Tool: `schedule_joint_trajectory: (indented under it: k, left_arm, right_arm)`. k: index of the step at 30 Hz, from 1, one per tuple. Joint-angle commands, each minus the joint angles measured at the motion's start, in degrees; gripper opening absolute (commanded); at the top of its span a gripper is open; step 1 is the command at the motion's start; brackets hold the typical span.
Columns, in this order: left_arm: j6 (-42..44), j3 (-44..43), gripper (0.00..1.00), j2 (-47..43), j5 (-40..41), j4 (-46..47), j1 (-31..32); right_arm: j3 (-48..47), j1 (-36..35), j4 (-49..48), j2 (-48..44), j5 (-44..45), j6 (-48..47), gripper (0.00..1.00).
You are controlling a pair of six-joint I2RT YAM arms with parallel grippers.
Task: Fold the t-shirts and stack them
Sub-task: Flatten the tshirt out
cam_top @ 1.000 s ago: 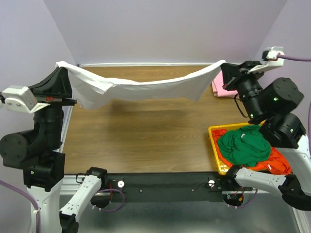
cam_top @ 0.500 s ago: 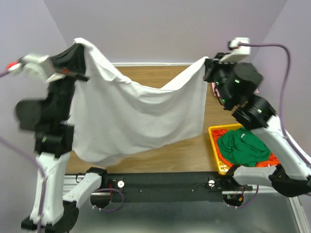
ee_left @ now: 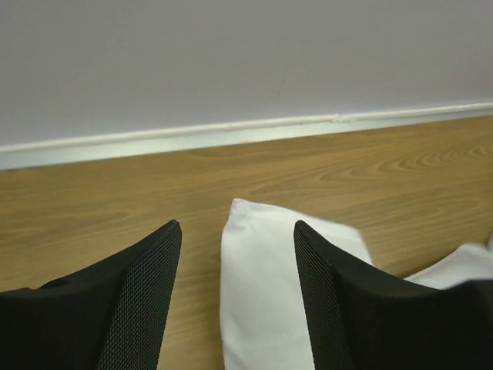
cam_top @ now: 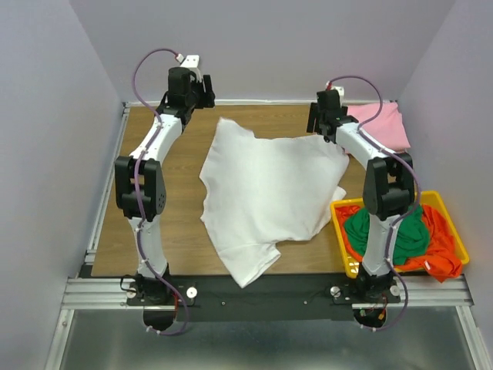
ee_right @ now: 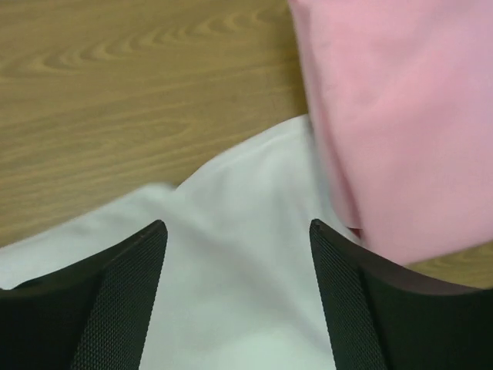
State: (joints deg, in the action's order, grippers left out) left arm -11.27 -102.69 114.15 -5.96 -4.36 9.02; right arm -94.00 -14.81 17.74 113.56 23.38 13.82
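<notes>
White t-shirt [cam_top: 266, 193] spread over the middle of the table [cam_top: 114, 216], its lower end reaching the near edge; pink t-shirt [cam_top: 379, 123] at the far right corner; green t-shirt [cam_top: 385, 227] in the yellow basket [cam_top: 454, 239], near right corner. Left gripper [ee_left: 236, 231] and right gripper [ee_right: 236, 227] both spread, empty, each over a far corner of the white t-shirt.

Stretches left arm [cam_top: 158, 139] and right arm [cam_top: 362, 146] far forward (nearly straight); holds left gripper [cam_top: 202, 95] well above the table and right gripper [cam_top: 317, 123] lower, well apart, jaws parted, nothing between them.
</notes>
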Motion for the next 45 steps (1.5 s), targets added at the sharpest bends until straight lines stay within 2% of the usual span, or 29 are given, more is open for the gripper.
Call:
schedule_joint_trajectory:
  k: [1, 4, 10, 12, 16, 19, 22, 25, 32, 39, 45]
  left_arm:
    - [-0.3, -1.8, 0.75, -1.3, -2.3, -1.1, -0.1]
    - [-1.4, 4.9, 0.78, -6.9, -2.0, 2.0, -0.1]
    - [-6.4, 25.9, 0.78, -18.0, -5.0, 10.4, 2.8]
    - [-8.0, 33.2, 0.78, -20.4, -5.3, 13.6, 5.7]
    - [-10.8, 38.5, 0.79, -21.2, -4.3, 16.4, 12.6]
    - [-13.9, 40.4, 0.78, -19.2, -6.0, 19.6, 16.5]
    - [-17.2, 44.1, 0.78, -17.0, -10.1, 25.5, 16.8]
    - [-18.2, 46.4, 0.78, -15.2, -9.3, 26.9, 16.8]
    - [-17.0, 47.6, 0.77, -12.9, -4.9, 23.6, 17.6]
    - [-13.8, 48.0, 0.77, -10.8, 1.3, 18.2, 18.6]
    - [-13.1, 50.9, 0.77, -10.1, 3.9, 17.5, 18.8]
  right_arm:
    - [-4.6, -0.3, -0.4, 3.7, -8.6, 1.1, 0.95]
    - [-2.4, -0.3, -0.5, 2.4, -10.8, 1.5, 0.99]
    - [8.3, -0.5, -1.0, -5.3, -14.1, 2.2, 0.99]
    - [13.2, -0.7, -2.1, -8.7, -15.7, 2.9, 0.99]
    - [20.7, -0.8, -2.9, -13.6, -17.0, 4.5, 0.99]
    - [24.5, -0.8, -3.3, -17.2, -17.7, 5.7, 0.99]
    - [28.8, -0.9, -3.8, -20.9, -17.8, 6.7, 0.99]
    - [32.1, -0.9, -3.9, -23.8, -18.5, 7.1, 0.99]
    - [37.1, -0.9, -4.2, -30.6, -19.7, 8.5, 0.99]
    - [39.7, -0.8, -4.6, -31.8, -20.6, 9.5, 0.99]
    - [41.6, -0.8, -5.2, -31.6, -20.6, 10.0, 0.99]
